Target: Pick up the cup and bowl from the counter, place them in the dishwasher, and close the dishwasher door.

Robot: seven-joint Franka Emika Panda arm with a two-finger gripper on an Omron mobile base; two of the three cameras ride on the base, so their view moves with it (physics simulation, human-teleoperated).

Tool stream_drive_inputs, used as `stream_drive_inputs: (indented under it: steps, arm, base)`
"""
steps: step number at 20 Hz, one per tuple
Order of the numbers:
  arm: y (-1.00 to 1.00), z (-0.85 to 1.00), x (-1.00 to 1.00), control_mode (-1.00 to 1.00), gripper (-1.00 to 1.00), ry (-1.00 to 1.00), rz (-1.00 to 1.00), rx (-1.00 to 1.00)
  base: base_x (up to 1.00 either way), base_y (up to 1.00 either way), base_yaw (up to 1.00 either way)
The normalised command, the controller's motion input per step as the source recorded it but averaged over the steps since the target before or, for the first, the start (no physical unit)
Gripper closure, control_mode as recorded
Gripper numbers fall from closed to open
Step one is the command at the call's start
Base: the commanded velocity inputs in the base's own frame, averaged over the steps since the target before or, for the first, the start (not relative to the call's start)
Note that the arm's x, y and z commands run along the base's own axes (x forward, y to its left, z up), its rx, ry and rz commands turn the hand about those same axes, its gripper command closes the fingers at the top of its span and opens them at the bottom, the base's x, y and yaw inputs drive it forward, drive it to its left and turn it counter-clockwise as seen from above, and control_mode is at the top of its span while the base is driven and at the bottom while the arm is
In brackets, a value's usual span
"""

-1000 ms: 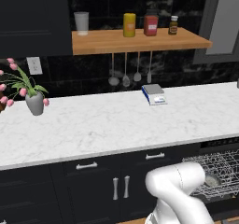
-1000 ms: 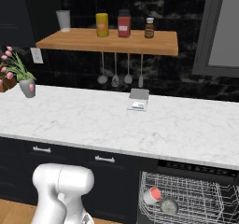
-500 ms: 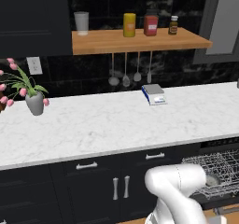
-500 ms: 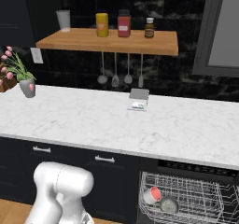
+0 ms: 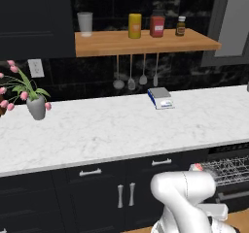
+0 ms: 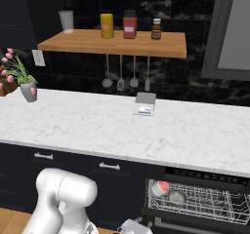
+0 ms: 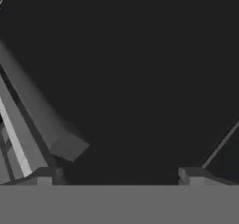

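We see the end effector [image 7: 119,174] in the hand view with its two finger tips [image 7: 46,175] set far apart at the bottom of the picture, jaws wide and nothing between them. Ahead of it lies a flat black surface, and a pale grey bar [image 7: 44,118] runs slantwise on the left; we cannot tell from this view exactly what the black surface is.

The bench [image 5: 112,130] stretches white and grey-veined across both base views, above dark cabinets [image 5: 97,193] with small silver handles. To its right and below, the dishwasher [image 6: 200,199] stands open, its wire rack [image 6: 205,204] showing. In the rack, at the left end, sits a cup [image 6: 161,187] with a red inside, and just beside it a greyish bowl [image 6: 177,197]; the two are close together.

On the bench we see a small scale [image 5: 161,98] toward the back, and a potted plant [image 5: 34,101] with pink flowers at the far left. Above, a wooden wall shelf [image 5: 146,41] carries a pale cup, a yellow jar, a red jar and a small brown bottle, with utensils [image 5: 131,79] hanging beneath it
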Motion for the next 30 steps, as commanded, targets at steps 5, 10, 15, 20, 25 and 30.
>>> stream_drive_inputs:
  steps: [5,10,15,20,25,30]
  arm:
    - [-0.13,0.03,1.0,-1.0,-1.0,-0.24,-0.02,0.31]
    - [-0.53,0.0,1.0,-1.0,-1.0,-0.12,0.0,0.34]
    - [-0.07,0.0,1.0,-1.0,-1.0,-0.07,0.0,0.19]
    - [0.05,0.04,1.0,-1.0,-1.0,-0.11,0.0,0.09]
    - [0.0,0.39,1.0,-1.0,-1.0,-0.53,0.02,0.15]
    - [-0.02,0.55,0.92,-1.0,-1.0,-0.56,0.19,0.01]
  base:
    - [0.0,0.0,0.0]
    - [0.0,0.0,0.0]
    - [0.0,0.0,0.0]
    - [0.0,0.0,0.0]
    - [0.0,0.0,0.0]
    - [0.0,0.0,0.0]
